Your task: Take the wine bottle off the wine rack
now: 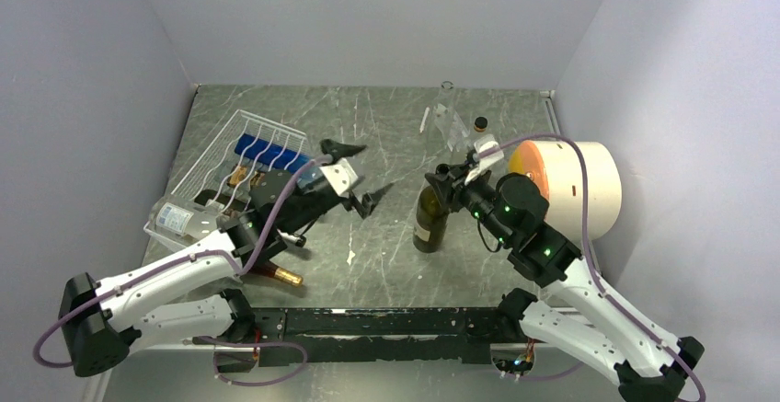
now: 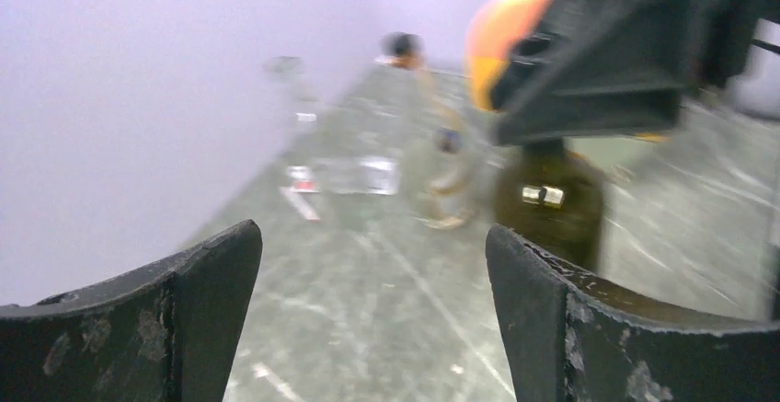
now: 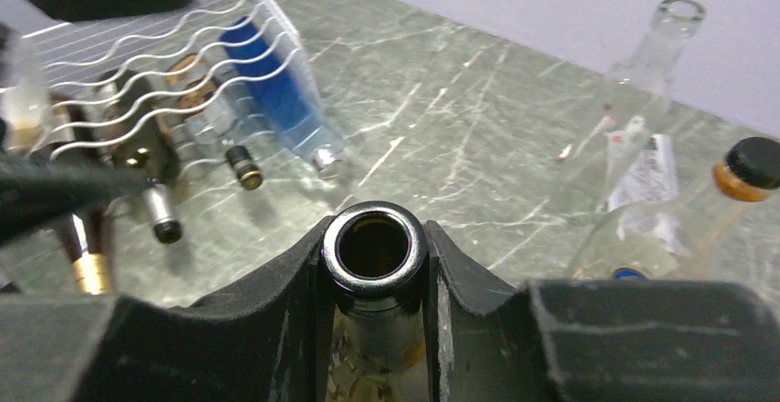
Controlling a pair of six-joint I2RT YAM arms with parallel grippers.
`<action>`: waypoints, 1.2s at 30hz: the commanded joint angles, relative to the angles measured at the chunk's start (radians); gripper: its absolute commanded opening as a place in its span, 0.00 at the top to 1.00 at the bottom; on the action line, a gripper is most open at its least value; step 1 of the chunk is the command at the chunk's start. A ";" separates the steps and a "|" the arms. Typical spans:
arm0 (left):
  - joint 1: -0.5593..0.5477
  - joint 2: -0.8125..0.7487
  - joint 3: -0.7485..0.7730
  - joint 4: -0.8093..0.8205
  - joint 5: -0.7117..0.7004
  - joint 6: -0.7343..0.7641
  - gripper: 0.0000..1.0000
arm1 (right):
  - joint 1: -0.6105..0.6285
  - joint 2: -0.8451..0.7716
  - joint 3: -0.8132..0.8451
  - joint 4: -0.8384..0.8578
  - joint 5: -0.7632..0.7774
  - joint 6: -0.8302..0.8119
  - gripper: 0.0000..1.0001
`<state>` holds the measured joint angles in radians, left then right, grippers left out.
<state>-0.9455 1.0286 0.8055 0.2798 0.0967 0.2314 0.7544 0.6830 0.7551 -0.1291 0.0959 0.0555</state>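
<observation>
A dark green wine bottle [image 1: 430, 223] is held upright over the table at centre, off the rack. My right gripper [image 1: 441, 181] is shut on its neck. In the right wrist view the open bottle mouth [image 3: 372, 247] sits between my fingers [image 3: 294, 282]. The white wire wine rack [image 1: 241, 149] lies at the left with several bottles in it, among them a blue one [image 1: 271, 154]; it also shows in the right wrist view [image 3: 175, 39]. My left gripper [image 1: 363, 175] is open and empty between rack and bottle. In the left wrist view [image 2: 372, 232] it faces the dark bottle [image 2: 549, 204].
A cream cylinder with an orange face [image 1: 579, 186] lies at the right behind my right arm. Clear bottles [image 1: 451, 124] stand at the back, one with a black cap [image 1: 480, 125]. A clear bottle [image 1: 179, 218] and a gold-capped bottle [image 1: 283, 276] lie at the rack's near end.
</observation>
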 commanded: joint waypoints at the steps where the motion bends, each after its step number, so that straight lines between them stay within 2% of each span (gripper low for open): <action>1: 0.007 -0.060 -0.083 0.216 -0.542 0.059 0.06 | 0.003 0.088 0.112 0.160 0.134 -0.021 1.00; 3: 0.012 -0.073 -0.103 0.282 -0.708 0.089 0.06 | 0.002 0.156 0.138 0.221 0.185 -0.034 1.00; 5: 0.019 -0.093 -0.119 0.319 -0.773 0.106 0.06 | 0.002 0.222 0.158 0.293 0.232 -0.049 1.00; 14: 0.040 -0.149 -0.148 0.374 -0.773 0.189 0.06 | -0.014 0.549 0.242 0.644 0.371 -0.161 1.00; 16: 0.046 -0.154 -0.154 0.386 -0.768 0.208 0.06 | -0.028 0.619 0.302 0.698 0.394 -0.161 1.00; 27: 0.093 -0.185 -0.154 0.366 -0.724 0.215 0.06 | -0.077 0.931 0.485 0.830 0.374 -0.192 1.00; 36: 0.096 -0.190 -0.148 0.333 -0.679 0.230 0.05 | -0.100 1.036 0.505 0.891 0.413 -0.204 1.00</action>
<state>-0.8577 0.8505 0.6533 0.6079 -0.6147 0.4438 0.6731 1.7279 1.2079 0.5880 0.4648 -0.1364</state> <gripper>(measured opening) 0.946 0.366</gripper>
